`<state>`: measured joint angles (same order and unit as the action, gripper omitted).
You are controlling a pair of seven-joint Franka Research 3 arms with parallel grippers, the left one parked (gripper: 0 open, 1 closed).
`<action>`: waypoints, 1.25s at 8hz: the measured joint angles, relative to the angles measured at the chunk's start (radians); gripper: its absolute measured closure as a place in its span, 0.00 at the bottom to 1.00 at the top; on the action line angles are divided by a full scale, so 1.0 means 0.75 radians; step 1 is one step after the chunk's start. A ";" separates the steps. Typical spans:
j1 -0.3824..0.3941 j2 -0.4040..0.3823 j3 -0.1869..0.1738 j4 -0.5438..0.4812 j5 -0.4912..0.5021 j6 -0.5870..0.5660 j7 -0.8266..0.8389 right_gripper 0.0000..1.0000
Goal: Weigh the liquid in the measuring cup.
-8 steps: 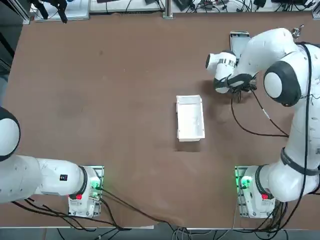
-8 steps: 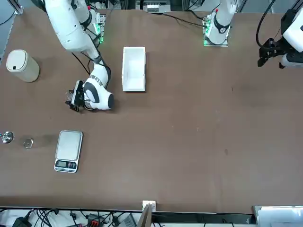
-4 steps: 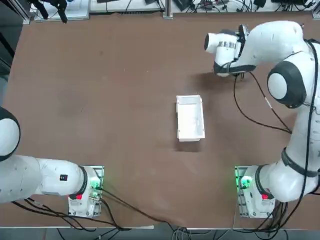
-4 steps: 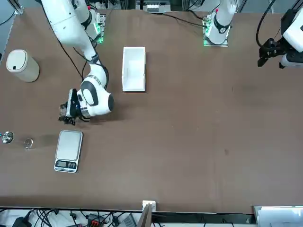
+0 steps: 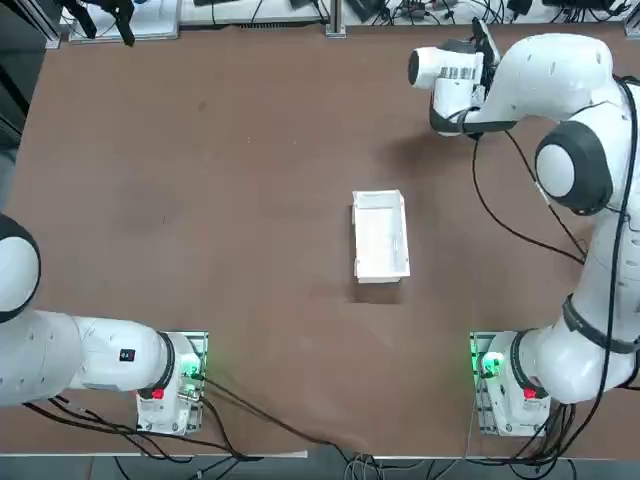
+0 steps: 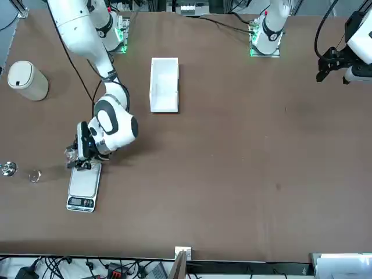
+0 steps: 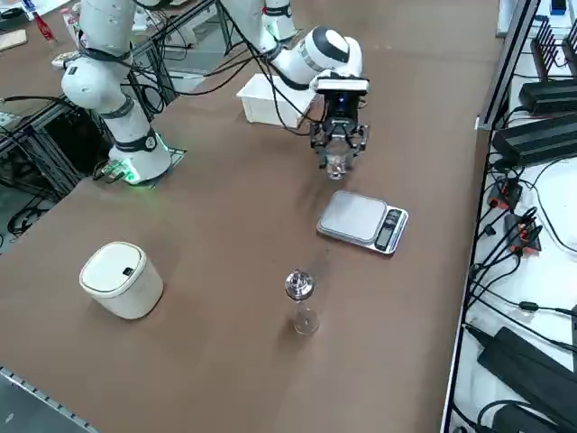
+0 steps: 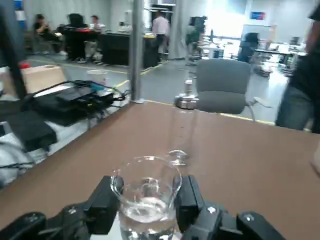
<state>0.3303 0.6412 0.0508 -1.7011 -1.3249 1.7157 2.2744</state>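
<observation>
My right gripper [image 7: 337,159] is shut on the measuring cup [image 7: 336,167], a tiny clear cup. In the right wrist view the cup [image 8: 146,187] stands upright between the two black fingers [image 8: 103,204], with a little clear liquid in its bottom. The gripper [image 6: 75,153] hangs at the edge of the silvery scale [image 6: 83,185] that faces the robot. The scale [image 7: 362,219] is bare, and its display end points away from the gripper. In the top view the right arm hides the scale and the cup.
A tall clear metal-capped glass cylinder stands beyond the scale, towards the table's right edge. A white lidded bin [image 7: 122,278] sits nearer the robot. The white tray [image 5: 381,236] lies mid-table.
The right gripper has carried the cup away from the robot, from near the tray's level to the scale's near edge. The scale and glass cylinder have not moved.
</observation>
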 joint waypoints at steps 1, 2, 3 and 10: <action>-0.013 0.030 -0.003 0.026 -0.046 0.049 -0.022 0.39; -0.031 0.064 -0.005 0.053 -0.080 0.102 -0.031 0.39; -0.047 0.095 -0.006 0.071 -0.105 0.156 -0.038 0.39; -0.100 0.263 -0.006 0.117 -0.154 0.221 0.010 0.39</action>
<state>0.2550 0.8383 0.0463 -1.6134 -1.4407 1.8816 2.2819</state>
